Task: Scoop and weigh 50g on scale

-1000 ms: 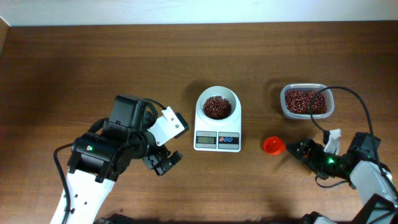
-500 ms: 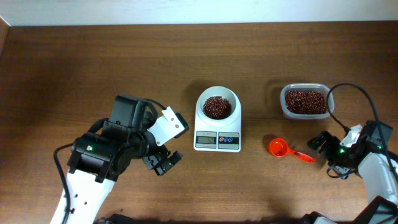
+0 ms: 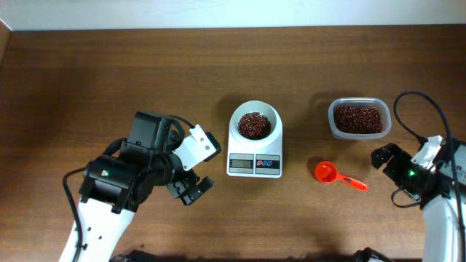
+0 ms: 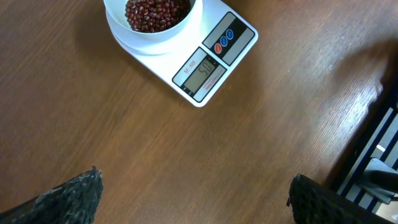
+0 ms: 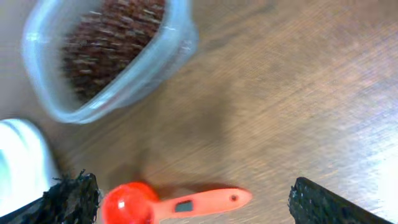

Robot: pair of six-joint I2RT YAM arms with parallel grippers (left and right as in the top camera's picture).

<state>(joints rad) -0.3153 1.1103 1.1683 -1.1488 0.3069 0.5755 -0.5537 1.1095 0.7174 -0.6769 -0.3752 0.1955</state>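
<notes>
**A:** Starting at the right jaws: gaping, or closed on something?

**B:** Gaping to the full, clasping nothing, hanging over the bench (image 3: 109, 73) near its right edge. Just inward of them, see the orange scoop (image 3: 338, 175) lying flat on the wood, apart from both fingers. Cup looking empty, handle pointing back toward those jaws. Probably laid there because no further scooping is needed.

**A:** And the left jaws?

**B:** Likewise spread wide, empty, parked left of the scale (image 3: 254, 165) and well apart from it. Likely held off so as not to nudge the platform and upset the reading.

**A:** Moving outward, where to find the beans?

**B:** Piled in the white bowl (image 3: 237, 125), red-brown beans (image 3: 253, 125) filling its middle. Bowl seated on the scale's round platform at mid-bench, so the weight registers. Display (image 4: 202, 76) facing the near edge. Seems to begin with a five and a nought, but not sharp enough to swear to.

**A:** And the supply?

**B:** Clear tub (image 3: 330, 120) at far right, behind the scoop, holding plenty more. Placed within easy reach of the scooping arm, by the look of it. Judging by all this, weighing close to done.
</notes>
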